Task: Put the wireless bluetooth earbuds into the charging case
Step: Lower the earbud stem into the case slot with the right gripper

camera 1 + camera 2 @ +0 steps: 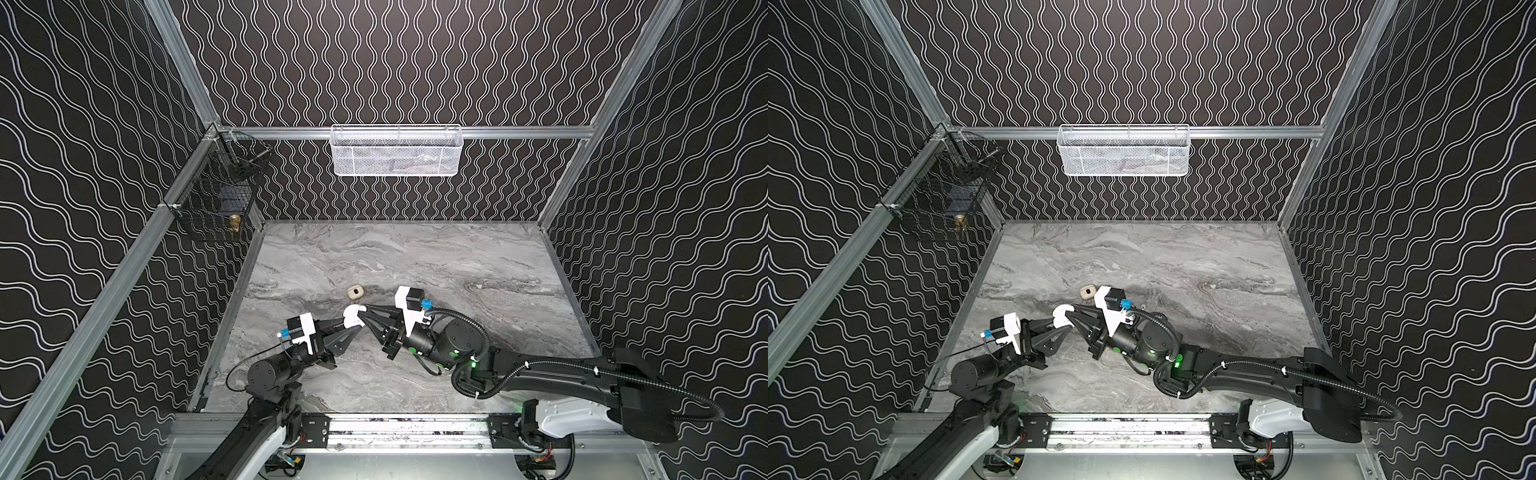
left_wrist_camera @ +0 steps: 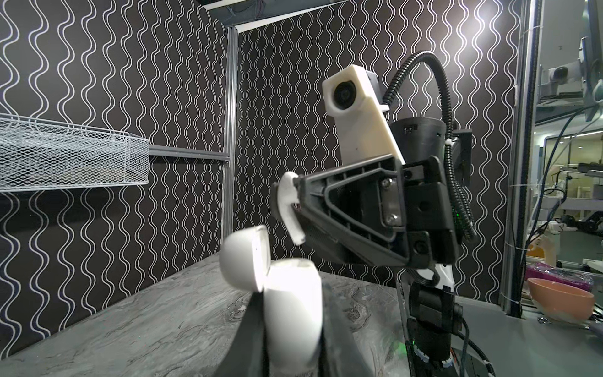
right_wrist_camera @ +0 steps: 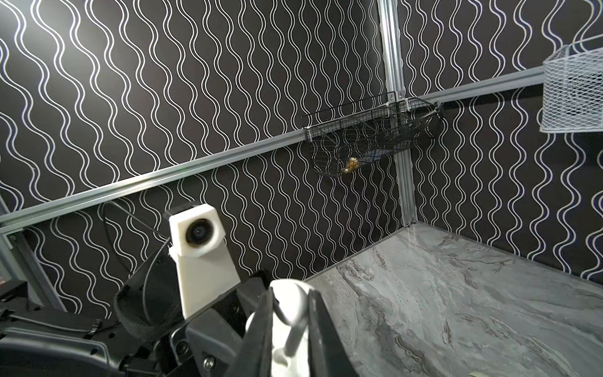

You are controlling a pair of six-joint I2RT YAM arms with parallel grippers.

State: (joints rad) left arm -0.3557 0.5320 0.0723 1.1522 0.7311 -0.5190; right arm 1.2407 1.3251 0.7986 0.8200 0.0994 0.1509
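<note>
My left gripper (image 1: 347,325) (image 2: 290,342) is shut on the white charging case (image 1: 351,316) (image 1: 1061,315) (image 2: 293,303) and holds it above the table with its lid (image 2: 243,258) swung open. Pinched in my shut right gripper (image 1: 364,310) (image 3: 290,313) is a white stemmed earbud (image 2: 288,202) (image 3: 292,303). Its stem points down toward the case's open top, a short gap above it. The two grippers meet tip to tip near the middle of the table in both top views. The inside of the case is hidden.
A small closed beige case (image 1: 354,292) (image 1: 1087,292) lies on the marble table (image 1: 415,257) just behind the grippers. A white mesh basket (image 1: 395,153) hangs on the back wall. A black wire basket (image 1: 216,195) hangs in the back left corner.
</note>
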